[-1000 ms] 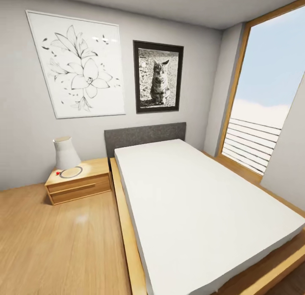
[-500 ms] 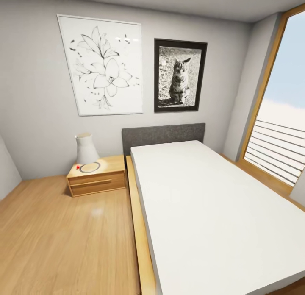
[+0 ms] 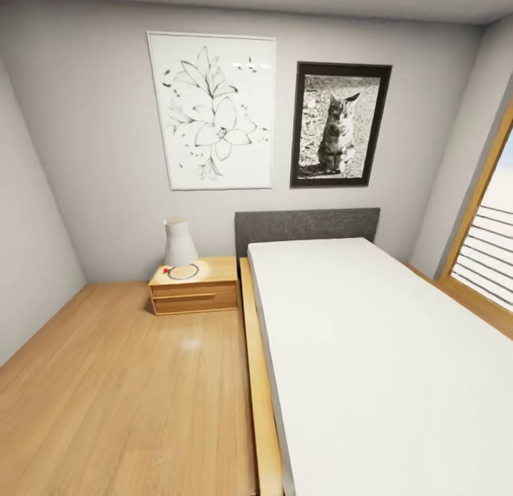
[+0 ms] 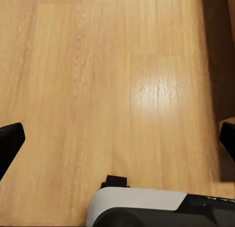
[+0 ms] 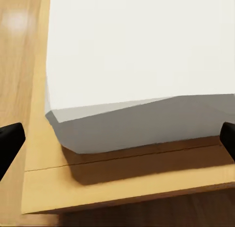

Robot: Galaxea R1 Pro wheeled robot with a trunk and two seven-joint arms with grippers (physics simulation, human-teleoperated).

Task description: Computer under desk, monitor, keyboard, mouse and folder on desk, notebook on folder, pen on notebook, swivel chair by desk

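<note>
Wooden floor (image 3: 121, 396) | white bed (image 3: 385, 353) beside nightstand (image 3: 194, 288) | both jaws spread, empty

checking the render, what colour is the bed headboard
Dark grey headboard, clearest in the head view.

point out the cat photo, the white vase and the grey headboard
black-framed black-and-white cat photo (image 3: 340, 125), head view, on the cat's body
white flared vase (image 3: 179, 243), head view, on its middle, atop the wooden nightstand
dark grey upholstered headboard (image 3: 306, 226), head view, on its front face
</note>
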